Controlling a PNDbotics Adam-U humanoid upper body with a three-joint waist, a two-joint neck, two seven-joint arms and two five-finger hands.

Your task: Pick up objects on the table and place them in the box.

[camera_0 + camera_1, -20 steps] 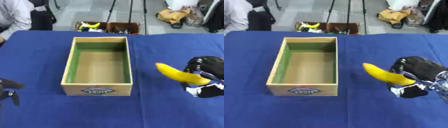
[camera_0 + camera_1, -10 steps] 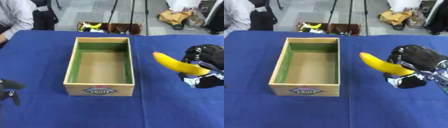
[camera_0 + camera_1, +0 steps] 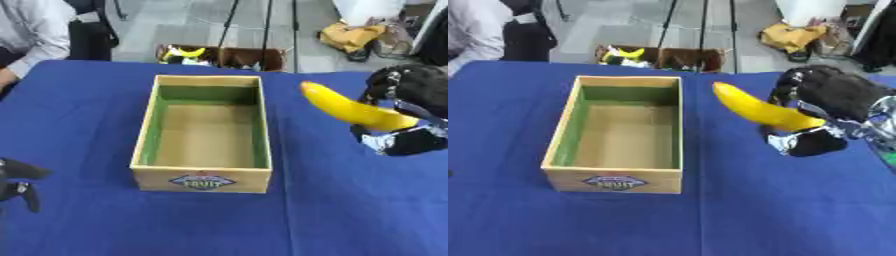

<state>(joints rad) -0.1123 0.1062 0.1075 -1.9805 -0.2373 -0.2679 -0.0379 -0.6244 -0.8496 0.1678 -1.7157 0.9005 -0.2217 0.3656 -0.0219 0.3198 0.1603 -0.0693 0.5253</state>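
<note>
Banana (image 3: 763,111) sits clamped in the right hand (image 3: 824,117), held above the blue surface (image 3: 350,210) at about 3 o'clock from the box (image 3: 207,129). Over the last second it has risen and drifted toward the box, so the carry looks under way; release over the empty interior is likely next. Its rear end shows between the thumb and the curled fingers. The left hand (image 3: 19,181) shows only partly at the 8 o'clock edge, fingers open, holding nothing.
</note>
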